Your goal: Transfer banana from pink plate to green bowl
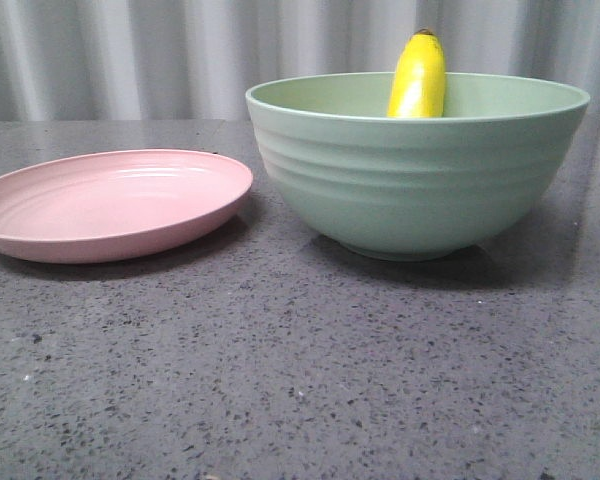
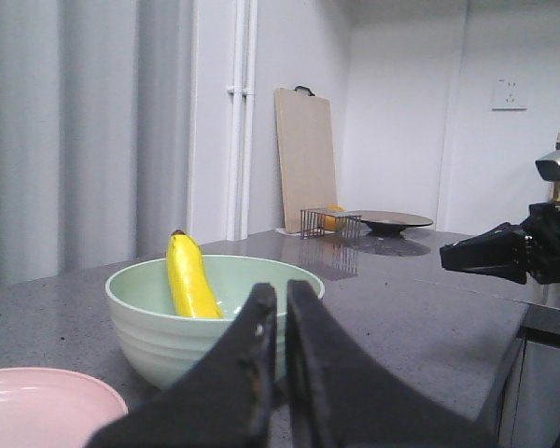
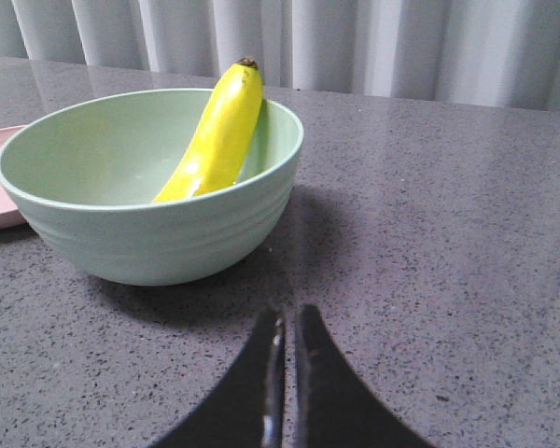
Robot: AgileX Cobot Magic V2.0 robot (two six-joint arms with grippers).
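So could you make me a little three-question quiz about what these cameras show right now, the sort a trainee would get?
1. True or false: the banana lies on the pink plate.
2. How does the banana sit in the green bowl? A) flat and hidden B) leaning on the wall, tip above the rim C) hanging outside
3. Fill in: the left gripper and right gripper both hold ____.

Key: 1 false, the plate is bare; 2 B; 3 nothing, their fingers are closed together and empty.
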